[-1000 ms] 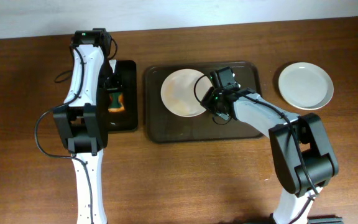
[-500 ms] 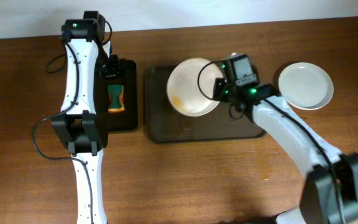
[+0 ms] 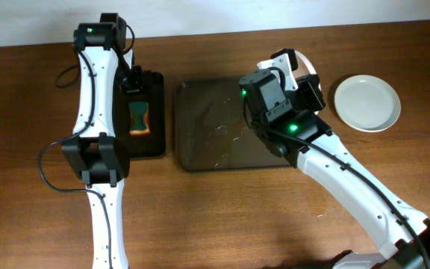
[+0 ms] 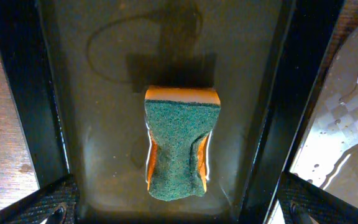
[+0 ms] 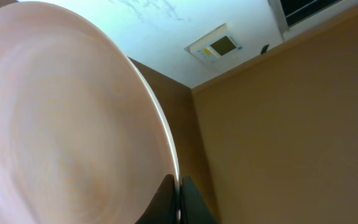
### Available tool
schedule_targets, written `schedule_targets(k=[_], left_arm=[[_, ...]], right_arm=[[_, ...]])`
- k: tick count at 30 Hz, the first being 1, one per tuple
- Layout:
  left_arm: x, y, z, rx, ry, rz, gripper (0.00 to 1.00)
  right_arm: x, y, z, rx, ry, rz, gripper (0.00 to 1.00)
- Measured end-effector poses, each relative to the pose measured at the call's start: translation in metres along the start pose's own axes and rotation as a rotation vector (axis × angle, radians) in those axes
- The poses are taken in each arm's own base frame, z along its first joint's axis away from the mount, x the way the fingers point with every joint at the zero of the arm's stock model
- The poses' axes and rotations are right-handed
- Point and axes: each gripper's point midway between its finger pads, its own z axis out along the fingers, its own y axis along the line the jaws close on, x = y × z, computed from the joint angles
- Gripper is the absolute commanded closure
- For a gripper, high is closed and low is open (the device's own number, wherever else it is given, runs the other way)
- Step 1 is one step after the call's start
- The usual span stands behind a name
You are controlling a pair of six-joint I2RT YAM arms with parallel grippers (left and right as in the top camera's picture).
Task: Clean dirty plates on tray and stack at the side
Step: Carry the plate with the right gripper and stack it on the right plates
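Note:
My right gripper (image 5: 180, 199) is shut on the rim of a cream plate (image 5: 61, 124) and holds it tipped up on edge, high above the brown tray (image 3: 215, 142). In the overhead view only a white sliver of that plate (image 3: 286, 61) shows behind the right gripper (image 3: 290, 75). The tray holds no plate, only wet smears and crumbs. A clean white plate (image 3: 366, 103) sits on the table to the right of the tray. My left gripper (image 4: 179, 211) is open and empty above a green and orange sponge (image 4: 180, 144), which lies in a small black tray (image 3: 155, 142).
The small black tray (image 4: 17, 93) stands just left of the brown tray, whose wet surface (image 4: 347, 124) shows in the left wrist view. A cable (image 3: 51, 161) loops off the left arm over the table. The table's back edge meets a white wall.
My right gripper has lifted the plate off the brown tray and tipped it up on edge. The left gripper pulled back from the sponge earlier and has stayed still since.

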Motion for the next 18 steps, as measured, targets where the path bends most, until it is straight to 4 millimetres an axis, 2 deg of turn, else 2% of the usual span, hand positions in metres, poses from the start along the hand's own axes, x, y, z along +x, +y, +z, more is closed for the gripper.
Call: schedule_targets(k=[3, 5, 8, 10, 12, 13, 14, 16, 17, 18], left_arm=[[0.000, 0.000, 0.000, 0.000, 0.000, 0.000, 0.00], [0.000, 0.000, 0.000, 0.000, 0.000, 0.000, 0.00], [0.000, 0.000, 0.000, 0.000, 0.000, -0.002, 0.00], [0.000, 0.000, 0.000, 0.000, 0.000, -0.003, 0.00], [0.000, 0.000, 0.000, 0.000, 0.000, -0.003, 0.00], [0.000, 0.000, 0.000, 0.000, 0.000, -0.003, 0.00], [0.000, 0.000, 0.000, 0.000, 0.000, -0.003, 0.00], [0.000, 0.000, 0.000, 0.000, 0.000, -0.003, 0.00], [0.000, 0.000, 0.000, 0.000, 0.000, -0.003, 0.00], [0.000, 0.000, 0.000, 0.000, 0.000, -0.003, 0.00]], right_arm=[[0.000, -0.002, 0.000, 0.009, 0.000, 0.010, 0.96], [0.004, -0.002, 0.006, -0.004, 0.017, 0.090, 0.96], [0.041, -0.003, 0.048, -0.116, 0.163, 0.289, 0.96], [0.099, -0.022, 0.105, -0.225, 0.368, 0.594, 0.96], [0.141, -0.045, 0.136, -0.284, 0.479, 0.825, 0.96], [0.178, -0.066, 0.155, -0.283, 0.557, 0.973, 0.96], [0.200, -0.075, 0.163, -0.283, 0.602, 1.055, 0.96], [0.230, -0.070, 0.178, -0.326, 0.678, 1.146, 0.96], [0.249, -0.063, 0.189, -0.332, 0.733, 1.176, 0.96], [0.259, -0.052, 0.198, -0.345, 0.764, 1.183, 0.96]])
